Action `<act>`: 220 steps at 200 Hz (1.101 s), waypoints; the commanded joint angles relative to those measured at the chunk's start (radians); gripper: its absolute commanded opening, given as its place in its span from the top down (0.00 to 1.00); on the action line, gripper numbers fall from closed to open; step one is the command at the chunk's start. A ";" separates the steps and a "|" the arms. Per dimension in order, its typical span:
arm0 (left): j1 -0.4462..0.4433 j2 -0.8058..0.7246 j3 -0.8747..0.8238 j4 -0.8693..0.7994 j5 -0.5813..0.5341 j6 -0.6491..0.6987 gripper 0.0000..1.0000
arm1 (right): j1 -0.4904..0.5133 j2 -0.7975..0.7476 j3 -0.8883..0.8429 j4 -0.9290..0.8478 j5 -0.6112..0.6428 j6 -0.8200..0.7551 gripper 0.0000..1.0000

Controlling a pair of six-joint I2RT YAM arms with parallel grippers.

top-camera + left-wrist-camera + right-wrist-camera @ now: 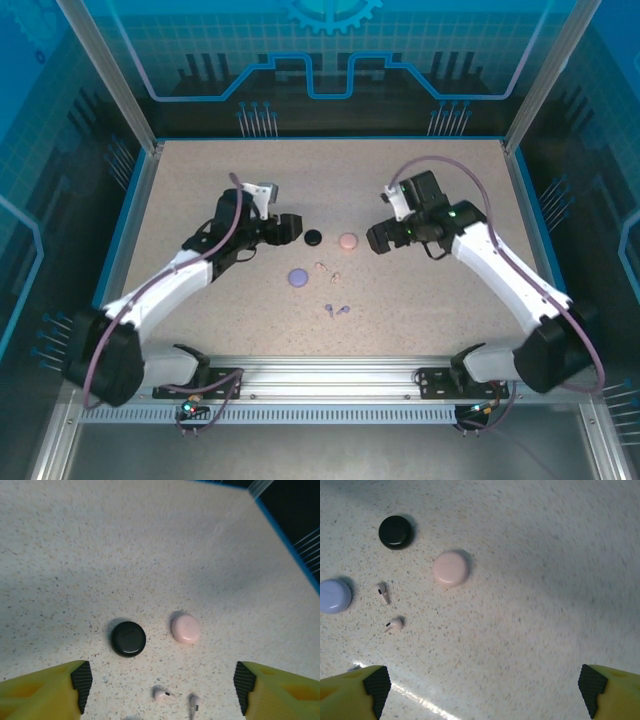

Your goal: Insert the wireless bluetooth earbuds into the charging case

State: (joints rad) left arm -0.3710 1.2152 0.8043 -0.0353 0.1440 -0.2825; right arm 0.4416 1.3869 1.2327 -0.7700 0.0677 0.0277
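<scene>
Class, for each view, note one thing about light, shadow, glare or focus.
Top external: even light, purple earbuds tiny and indistinct. Left wrist: a broad dim band crosses the table above the sharp black case; fingers blurred. Right wrist: a glare streak beside one finger; pink case casts a short shadow.

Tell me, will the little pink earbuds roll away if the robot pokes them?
Probably they'd skid or spin: the pink earbuds look tiny beside the pink case, so likely very light. Their rounded heads might rock, but the stems should stop a long roll.
</scene>
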 commanded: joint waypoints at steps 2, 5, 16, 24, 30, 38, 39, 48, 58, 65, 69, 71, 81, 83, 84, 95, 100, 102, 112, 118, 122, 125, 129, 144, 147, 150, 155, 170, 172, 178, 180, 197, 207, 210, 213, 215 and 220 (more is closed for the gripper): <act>0.007 -0.137 -0.074 -0.007 -0.061 0.005 0.17 | 0.027 0.126 0.115 -0.115 -0.040 -0.256 0.01; 0.007 -0.155 -0.081 -0.009 -0.067 0.004 0.16 | 0.032 0.142 0.130 -0.122 -0.039 -0.282 0.01; 0.009 -0.223 -0.107 -0.016 -0.087 -0.001 0.13 | 0.057 0.204 0.173 -0.149 -0.018 -0.388 0.01; 0.009 -0.266 -0.122 -0.025 -0.102 -0.003 0.11 | 0.078 0.247 0.191 -0.150 0.026 -0.459 0.01; 0.009 -0.294 -0.130 -0.033 -0.110 -0.003 0.09 | 0.089 0.282 0.207 -0.153 0.055 -0.502 0.01; 0.009 -0.326 -0.139 -0.045 -0.121 -0.004 0.08 | 0.095 0.328 0.233 -0.155 0.075 -0.538 0.01; 0.010 -0.329 -0.139 -0.046 -0.123 -0.004 0.08 | 0.095 0.332 0.237 -0.155 0.076 -0.541 0.01; 0.010 -0.359 -0.143 -0.061 -0.130 -0.004 0.07 | 0.095 0.380 0.265 -0.162 0.080 -0.567 0.01; 0.011 -0.383 -0.146 -0.077 -0.139 -0.004 0.06 | 0.097 0.428 0.287 -0.162 0.083 -0.592 0.01; 0.012 -0.397 -0.148 -0.088 -0.143 -0.003 0.06 | 0.100 0.456 0.297 -0.159 0.084 -0.607 0.02; 0.012 -0.403 -0.148 -0.092 -0.146 -0.001 0.06 | 0.101 0.472 0.302 -0.158 0.084 -0.617 0.01; 0.013 -0.407 -0.149 -0.094 -0.148 -0.001 0.05 | 0.103 0.478 0.304 -0.156 0.083 -0.621 0.01; 0.014 -0.418 -0.151 -0.103 -0.151 0.000 0.05 | 0.105 0.512 0.319 -0.149 0.077 -0.640 0.01; 0.014 -0.419 -0.152 -0.105 -0.153 0.000 0.05 | 0.104 0.519 0.321 -0.150 0.074 -0.641 0.01; 0.014 -0.420 -0.152 -0.105 -0.154 0.000 0.05 | 0.104 0.522 0.324 -0.149 0.072 -0.642 0.02; 0.015 -0.427 -0.154 -0.111 -0.154 0.001 0.05 | 0.107 0.560 0.348 -0.151 0.070 -0.653 0.03; 0.015 -0.429 -0.155 -0.112 -0.155 0.000 0.05 | 0.110 0.574 0.355 -0.151 0.069 -0.660 0.03; 0.015 -0.430 -0.155 -0.114 -0.155 -0.001 0.05 | 0.110 0.581 0.358 -0.152 0.069 -0.663 0.03; 0.015 -0.431 -0.157 -0.117 -0.155 -0.003 0.04 | 0.116 0.610 0.371 -0.151 0.074 -0.672 0.04; 0.015 -0.433 -0.157 -0.117 -0.156 -0.003 0.04 | 0.118 0.629 0.380 -0.153 0.080 -0.675 0.04; 0.015 -0.434 -0.157 -0.118 -0.155 -0.004 0.04 | 0.121 0.641 0.387 -0.154 0.083 -0.675 0.05; 0.016 -0.434 -0.158 -0.119 -0.156 -0.004 0.04 | 0.121 0.649 0.391 -0.156 0.087 -0.676 0.05; 0.015 -0.435 -0.157 -0.120 -0.155 -0.005 0.04 | 0.124 0.660 0.397 -0.158 0.091 -0.679 0.05; 0.016 -0.434 -0.158 -0.122 -0.157 -0.009 0.04 | 0.131 0.698 0.415 -0.155 0.112 -0.679 0.05; 0.016 -0.434 -0.157 -0.121 -0.157 -0.009 0.04 | 0.131 0.705 0.420 -0.155 0.116 -0.677 0.05; 0.015 -0.435 -0.157 -0.122 -0.156 -0.010 0.04 | 0.131 0.711 0.425 -0.156 0.117 -0.675 0.05; 0.015 -0.434 -0.157 -0.122 -0.154 -0.012 0.04 | 0.131 0.722 0.434 -0.157 0.116 -0.672 0.05; 0.015 -0.436 -0.155 -0.122 -0.155 -0.015 0.03 | 0.131 0.750 0.463 -0.156 0.114 -0.653 0.04; 0.015 -0.436 -0.155 -0.122 -0.154 -0.016 0.03 | 0.132 0.755 0.468 -0.157 0.113 -0.650 0.04; 0.015 -0.436 -0.156 -0.121 -0.155 -0.017 0.03 | 0.132 0.766 0.482 -0.161 0.111 -0.641 0.04; 0.015 -0.436 -0.156 -0.122 -0.154 -0.018 0.03 | 0.132 0.770 0.486 -0.162 0.111 -0.638 0.03; 0.015 -0.436 -0.154 -0.123 -0.155 -0.019 0.03 | 0.135 0.802 0.521 -0.178 0.111 -0.623 0.03; 0.015 -0.436 -0.153 -0.124 -0.154 -0.019 0.03 | 0.135 0.817 0.533 -0.182 0.108 -0.614 0.02; 0.015 -0.436 -0.153 -0.126 -0.155 -0.018 0.03 | 0.134 0.820 0.536 -0.183 0.106 -0.612 0.02; 0.015 -0.436 -0.152 -0.127 -0.156 -0.017 0.03 | 0.135 0.823 0.538 -0.183 0.105 -0.611 0.02; 0.015 -0.436 -0.153 -0.127 -0.155 -0.017 0.03 | 0.134 0.824 0.540 -0.183 0.103 -0.609 0.02; 0.016 -0.436 -0.152 -0.127 -0.154 -0.017 0.03 | 0.133 0.826 0.542 -0.182 0.099 -0.603 0.02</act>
State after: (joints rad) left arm -0.3653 0.7952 0.6521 -0.1532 0.0101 -0.2893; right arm 0.5644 2.1807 1.7336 -0.9108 0.1761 -0.6048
